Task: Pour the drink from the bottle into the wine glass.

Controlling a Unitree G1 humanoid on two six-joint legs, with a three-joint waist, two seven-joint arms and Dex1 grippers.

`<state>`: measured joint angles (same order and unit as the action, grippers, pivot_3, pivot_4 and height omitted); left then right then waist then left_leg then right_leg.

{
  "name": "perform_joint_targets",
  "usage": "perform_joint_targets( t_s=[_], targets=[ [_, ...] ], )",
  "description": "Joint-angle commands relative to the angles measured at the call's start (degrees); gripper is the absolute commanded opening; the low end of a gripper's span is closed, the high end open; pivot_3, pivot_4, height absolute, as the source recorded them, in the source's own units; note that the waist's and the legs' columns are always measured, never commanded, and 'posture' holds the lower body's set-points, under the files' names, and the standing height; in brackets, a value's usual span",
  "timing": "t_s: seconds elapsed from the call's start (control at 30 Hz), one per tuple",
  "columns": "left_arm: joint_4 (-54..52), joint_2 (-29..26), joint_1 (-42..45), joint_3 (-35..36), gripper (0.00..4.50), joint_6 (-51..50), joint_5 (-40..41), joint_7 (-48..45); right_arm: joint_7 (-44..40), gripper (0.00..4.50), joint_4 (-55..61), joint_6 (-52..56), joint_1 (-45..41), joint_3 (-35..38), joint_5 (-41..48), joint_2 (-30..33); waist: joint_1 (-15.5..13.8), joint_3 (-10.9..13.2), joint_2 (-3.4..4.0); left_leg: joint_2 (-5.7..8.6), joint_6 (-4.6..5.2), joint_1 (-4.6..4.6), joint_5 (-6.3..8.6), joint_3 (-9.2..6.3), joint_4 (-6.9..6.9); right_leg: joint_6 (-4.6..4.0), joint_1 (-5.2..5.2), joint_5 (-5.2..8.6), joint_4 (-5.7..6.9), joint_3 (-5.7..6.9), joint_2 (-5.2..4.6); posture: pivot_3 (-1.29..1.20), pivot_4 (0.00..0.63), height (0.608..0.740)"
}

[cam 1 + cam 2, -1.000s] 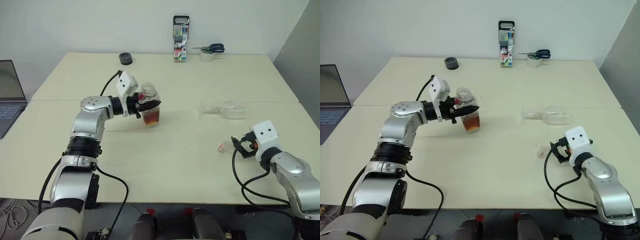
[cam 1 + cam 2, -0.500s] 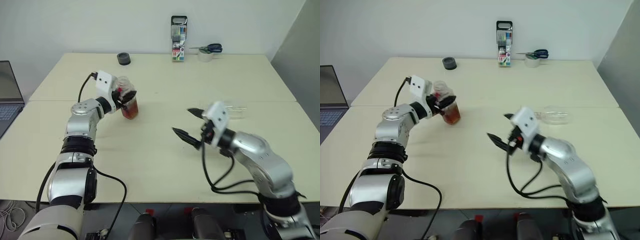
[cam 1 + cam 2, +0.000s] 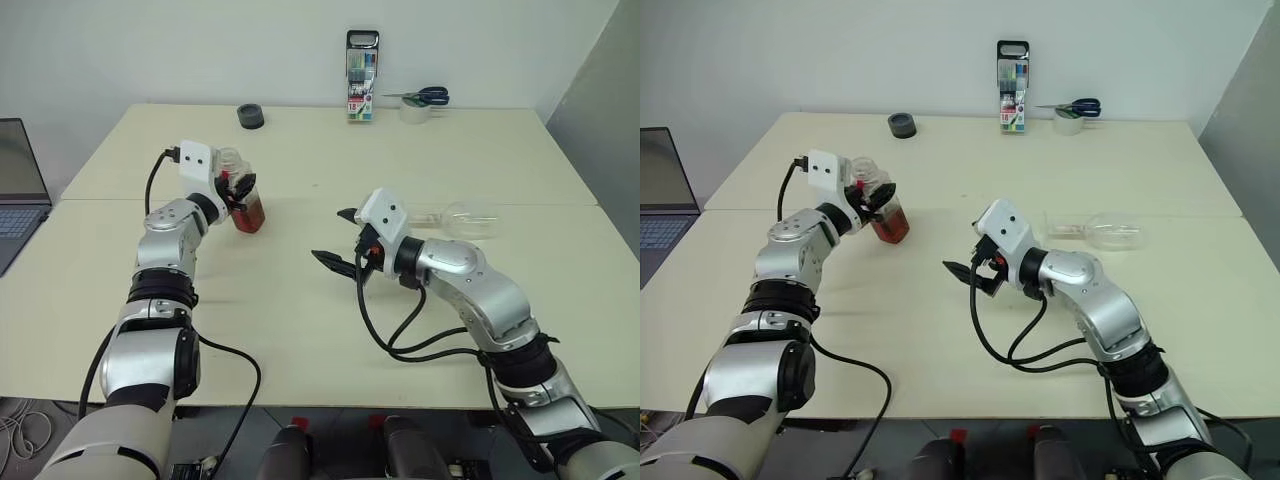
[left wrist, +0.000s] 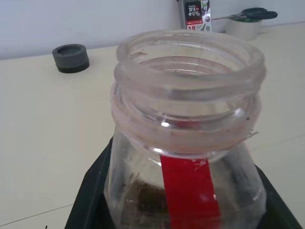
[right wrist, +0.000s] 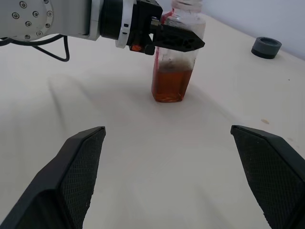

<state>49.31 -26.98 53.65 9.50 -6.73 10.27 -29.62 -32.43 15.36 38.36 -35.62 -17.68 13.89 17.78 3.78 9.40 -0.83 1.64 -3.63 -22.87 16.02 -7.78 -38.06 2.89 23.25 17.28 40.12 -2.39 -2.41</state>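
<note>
The small clear plastic bottle (image 3: 246, 203) with a red strip stands upright on the pale worktop (image 3: 300, 330), at about ten o'clock from the middle. It has no cap on, and the dark reddish-brown drink (image 5: 170, 86) sits low inside it. The left claw (image 3: 238, 190) is closed around the bottle. The right claw (image 3: 338, 240) is spread wide near the middle and holds nothing. The clear stemmed wine glass (image 3: 455, 215) lies on its side at about three o'clock.

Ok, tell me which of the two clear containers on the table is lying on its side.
The wine glass, lying flat beyond the right gripper. The bottle stands upright in the left gripper.
</note>
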Motion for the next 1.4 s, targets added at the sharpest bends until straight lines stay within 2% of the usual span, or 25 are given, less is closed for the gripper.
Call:
perform_joint_targets(
  t_s=[0.03,0.2,0.43,0.7,0.93,1.13,1.3,1.4],
  targets=[
    [-1.6,-0.1,-0.6,0.4,3.02,2.1,-0.5,0.9,0.3,4.50,2.0,-0.2,-1.2,0.7,-0.6,-0.4,0.0,0.0,0.00,0.00,0.00,0.00,0.00,0.00,0.00,0.00,0.00,0.00,0.00,0.00,0.00,0.00,0.150,0.740],
    [-2.6,0.5,-1.9,0.6,4.46,2.5,0.0,0.8,0.4,4.50,2.7,0.4,-0.6,0.9,-0.8,-0.4,0.1,0.0,0.00,0.00,0.00,0.00,0.00,-0.01,0.00,0.00,0.01,0.00,0.00,0.00,0.00,0.00,0.150,0.740],
    [-4.2,0.7,-5.0,-0.1,4.46,4.4,-1.4,1.9,0.3,4.50,3.7,0.8,0.8,1.0,-1.3,0.1,0.3,0.0,0.00,-0.01,0.00,0.00,0.00,-0.03,0.01,0.00,0.01,0.00,0.01,0.00,0.00,0.00,0.150,0.740],
    [-6.8,1.1,-10.4,0.1,4.46,6.1,-2.7,5.5,0.1,4.50,7.5,-0.7,7.2,1.7,-2.9,5.0,0.3,0.0,-0.02,0.01,0.00,0.00,0.00,-0.02,0.00,0.00,0.01,0.00,0.00,-0.03,-0.03,0.00,0.150,0.740],
    [-16.5,1.0,-19.4,-0.5,4.46,4.4,-2.7,4.8,3.2,4.50,13.5,-1.4,15.9,4.6,-5.6,8.6,0.3,0.0,-0.04,-0.04,0.00,0.01,0.00,0.01,0.01,0.00,0.00,0.00,0.00,-0.07,-0.04,0.00,0.150,0.740],
    [-31.2,-1.0,-31.5,-0.9,4.46,-1.2,0.2,-1.8,8.9,4.50,21.6,8.4,24.2,13.4,1.1,2.1,0.2,-0.1,-0.05,-0.27,0.01,0.06,0.01,0.02,0.07,0.00,-0.02,0.00,0.01,-0.09,0.02,0.00,0.150,0.740],
    [-41.7,-3.9,-38.1,-2.2,4.46,-5.8,4.6,-11.0,16.3,4.50,23.5,15.6,26.0,17.5,2.1,-3.9,-0.3,-0.1,-0.04,-0.31,0.03,0.09,0.02,0.04,0.07,-0.01,-0.07,0.00,0.00,-0.14,0.06,0.00,0.150,0.740],
    [-47.3,-5.9,-39.0,-4.8,4.46,-8.6,7.6,-18.1,21.7,4.50,19.5,19.3,23.1,23.9,6.0,-13.3,-0.5,-0.1,-0.04,-0.30,0.16,0.12,0.09,0.03,0.08,-0.01,-0.09,0.00,-0.01,-0.11,0.14,0.00,0.150,0.740]
  ],
)
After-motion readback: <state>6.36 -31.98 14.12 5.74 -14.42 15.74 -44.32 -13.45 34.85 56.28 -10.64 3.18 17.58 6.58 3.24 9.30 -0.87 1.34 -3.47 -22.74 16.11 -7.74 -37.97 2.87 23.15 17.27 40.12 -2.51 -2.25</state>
